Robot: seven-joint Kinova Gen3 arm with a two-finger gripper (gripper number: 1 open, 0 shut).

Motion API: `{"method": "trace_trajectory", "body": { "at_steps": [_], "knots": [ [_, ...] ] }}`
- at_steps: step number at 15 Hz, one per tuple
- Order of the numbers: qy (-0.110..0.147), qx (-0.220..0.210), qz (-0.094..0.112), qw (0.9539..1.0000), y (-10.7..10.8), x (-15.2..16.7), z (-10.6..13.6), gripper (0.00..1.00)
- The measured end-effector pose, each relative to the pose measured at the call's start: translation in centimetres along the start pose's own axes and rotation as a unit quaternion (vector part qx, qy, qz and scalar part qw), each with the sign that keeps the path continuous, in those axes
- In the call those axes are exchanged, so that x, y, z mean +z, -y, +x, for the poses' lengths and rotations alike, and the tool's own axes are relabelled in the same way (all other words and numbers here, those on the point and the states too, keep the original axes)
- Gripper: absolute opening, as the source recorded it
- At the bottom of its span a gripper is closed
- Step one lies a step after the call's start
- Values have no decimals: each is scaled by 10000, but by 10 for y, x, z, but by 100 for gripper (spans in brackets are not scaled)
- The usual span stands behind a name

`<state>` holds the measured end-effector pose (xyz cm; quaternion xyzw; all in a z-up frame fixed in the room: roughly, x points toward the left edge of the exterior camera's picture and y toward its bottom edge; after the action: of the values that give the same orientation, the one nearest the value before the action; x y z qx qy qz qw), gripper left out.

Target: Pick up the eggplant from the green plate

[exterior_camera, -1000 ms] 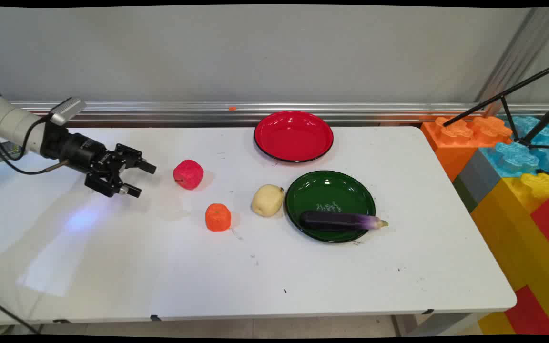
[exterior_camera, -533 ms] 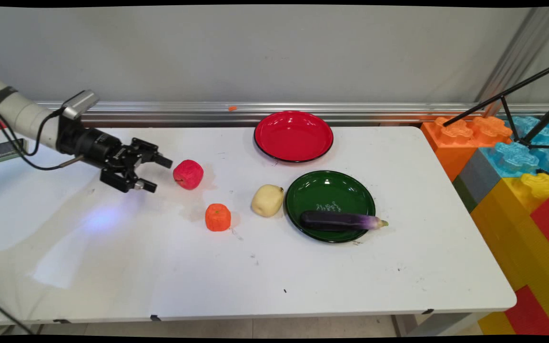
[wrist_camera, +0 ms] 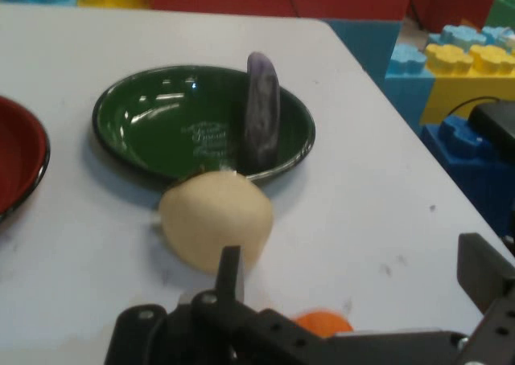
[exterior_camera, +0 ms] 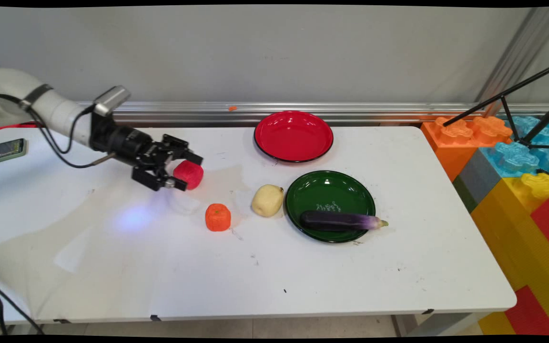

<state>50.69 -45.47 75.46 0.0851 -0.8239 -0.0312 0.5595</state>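
White robot arm reaches in from the left well above a white table [exterior_camera: 303, 267]. Its black gripper [exterior_camera: 185, 173] points right, w/ fingers spread apart, seemingly on either side of a red apple-like fruit [exterior_camera: 190, 174]: one finger at the fruit's far upper edge, the other at its near lower edge. Neither finger touches it; fruit seems to sit on the table, left of centre.

Near the fruit, toward the front, an orange fruit [exterior_camera: 218, 217] stands alone. Right of that, a pale yellow potato-like item [exterior_camera: 267, 200] sits just beside the left rim of a green plate [exterior_camera: 330, 189]. A dark purple eggplant [exterior_camera: 341, 221] lies across the plate's near part, its tip sticking out past the right rim. Behind the green plate, at the table's far edge, is a red plate [exterior_camera: 293, 136]. A phone [exterior_camera: 4, 151] lies at the far left, well apart from the rest. Big coloured toy blocks [exterior_camera: 517, 181] stand off the table's right end.

Hand view: looking along the gripper [wrist_camera: 354, 297], the pale item [wrist_camera: 216, 223] is straight ahead, green plate [wrist_camera: 161, 140] w/ eggplant [wrist_camera: 262, 112] behind it, a bit of orange fruit [wrist_camera: 322, 323] low down, and red plate's rim [wrist_camera: 20, 168] at left
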Motion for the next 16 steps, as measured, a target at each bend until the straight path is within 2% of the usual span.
{"method": "trace_trajectory", "body": {
  "at_steps": [16],
  "knots": [
    [-256,114,-223,9994,65,156,33,100]
  ]
}}
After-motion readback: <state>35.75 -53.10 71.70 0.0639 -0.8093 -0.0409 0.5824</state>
